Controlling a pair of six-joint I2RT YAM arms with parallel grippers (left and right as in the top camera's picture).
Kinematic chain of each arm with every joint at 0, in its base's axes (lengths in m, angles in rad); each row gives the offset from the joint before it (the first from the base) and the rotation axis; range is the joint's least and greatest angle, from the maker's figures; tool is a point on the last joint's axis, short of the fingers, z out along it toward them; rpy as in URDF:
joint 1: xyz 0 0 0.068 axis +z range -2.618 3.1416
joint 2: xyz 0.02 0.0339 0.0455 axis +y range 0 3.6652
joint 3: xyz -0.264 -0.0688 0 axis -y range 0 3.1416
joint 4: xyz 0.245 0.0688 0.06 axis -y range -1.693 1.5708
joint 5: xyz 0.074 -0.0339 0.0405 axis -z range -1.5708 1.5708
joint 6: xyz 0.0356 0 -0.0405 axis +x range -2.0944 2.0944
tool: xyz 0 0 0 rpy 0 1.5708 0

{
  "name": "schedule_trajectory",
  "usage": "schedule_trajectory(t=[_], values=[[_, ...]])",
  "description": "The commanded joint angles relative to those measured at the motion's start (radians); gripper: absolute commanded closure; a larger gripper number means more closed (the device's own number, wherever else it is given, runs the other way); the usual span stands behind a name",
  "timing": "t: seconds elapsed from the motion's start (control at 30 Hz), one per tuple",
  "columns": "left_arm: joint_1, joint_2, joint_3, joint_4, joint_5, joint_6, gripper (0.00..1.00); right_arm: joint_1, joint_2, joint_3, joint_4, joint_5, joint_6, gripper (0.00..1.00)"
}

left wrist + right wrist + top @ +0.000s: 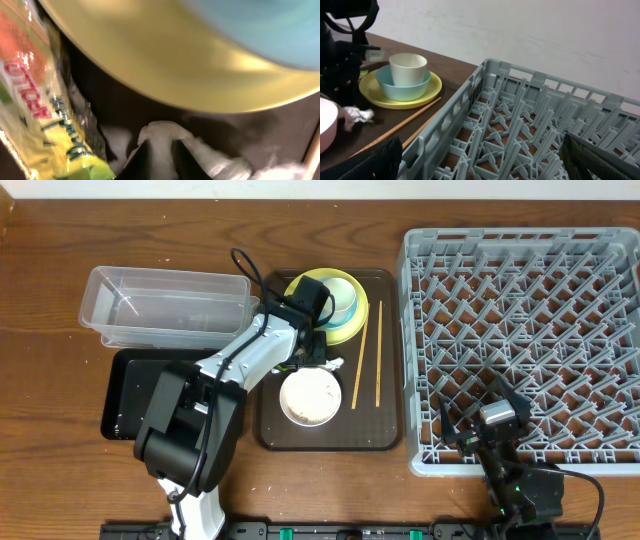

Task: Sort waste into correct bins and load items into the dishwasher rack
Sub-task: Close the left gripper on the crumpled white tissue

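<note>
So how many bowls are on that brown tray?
2. A light blue bowl sits on the yellow plate with a cup inside; a whitish bowl stands nearer the robot. The left arm may hide more.

A large grey dishwasher rack with a lattice of pegs fills the centre and right of the frame, and the right gripper's dark fingers stand far apart in the two lower corners. At middle left a yellow plate carries a light blue bowl with a small white cup upright inside it. A wooden chopstick lies slantwise between plate and rack, and a crumpled white scrap sits just beside a whitish bowl at the left edge.
</note>
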Motion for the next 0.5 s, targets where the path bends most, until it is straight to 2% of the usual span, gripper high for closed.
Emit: schedule_trajectory(t=[0.0,0.3,0.47], values=[[-0.001,0.014,-0.004,0.005,-0.011,0.013,0.94,0.007,-0.001,-0.002,-0.004,-0.001,-0.01,0.01],[0.005,-0.083,0.051,0.0,-0.02,0.014,0.94,0.007,-0.001,-0.002,-0.004,-0.001,-0.01,0.01],[0.039,-0.21,0.052,0.0,-0.134,0.014,0.94,0.007,-0.001,-0.002,-0.004,-0.001,-0.01,0.01]])
